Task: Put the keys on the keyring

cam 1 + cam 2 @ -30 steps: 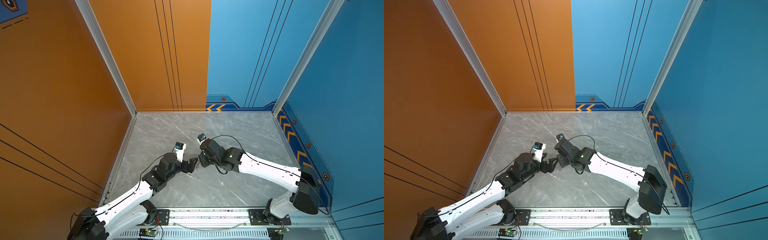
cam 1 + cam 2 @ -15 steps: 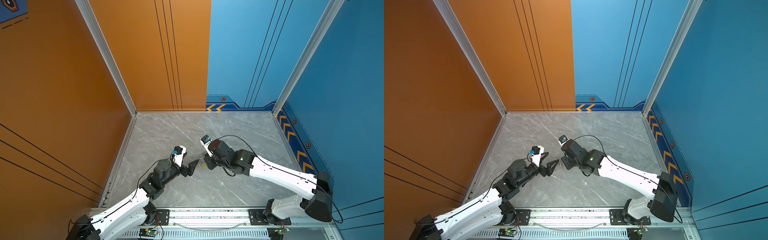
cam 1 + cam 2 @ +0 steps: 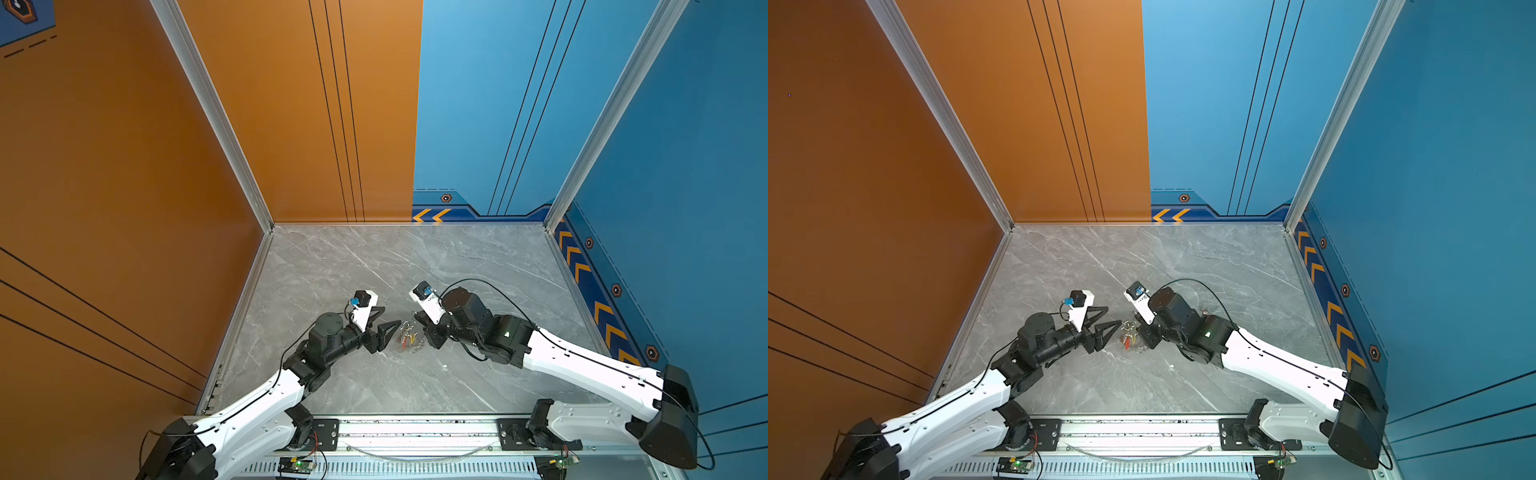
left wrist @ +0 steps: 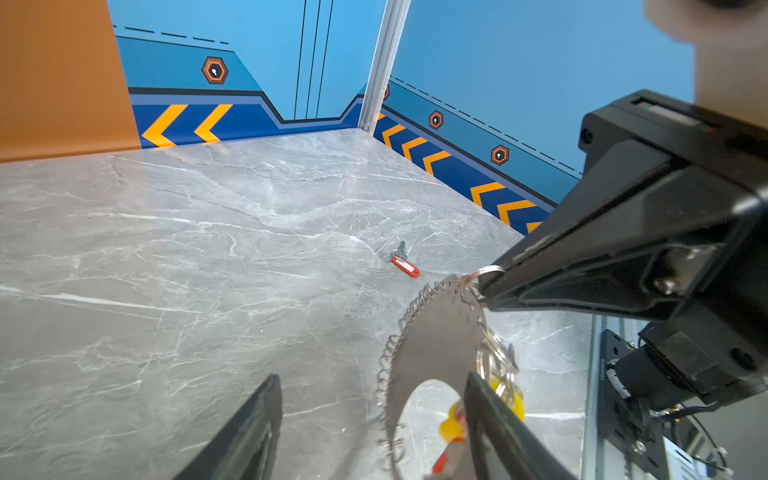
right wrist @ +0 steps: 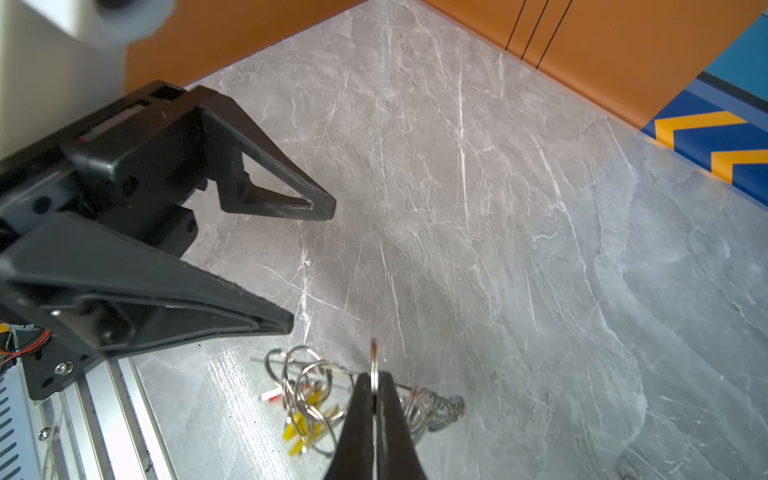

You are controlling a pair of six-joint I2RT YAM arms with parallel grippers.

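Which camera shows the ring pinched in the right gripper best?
The right wrist view: the ring stands close and sharp, pinched edge-on by the shut right gripper. The left wrist view shows it at that gripper's tip, partly hidden. In both top views it is too small to pick out.

In both top views the keys point(image 3: 408, 338) are too small to tell apart; right fingers point(image 5: 359, 428) hide some of them
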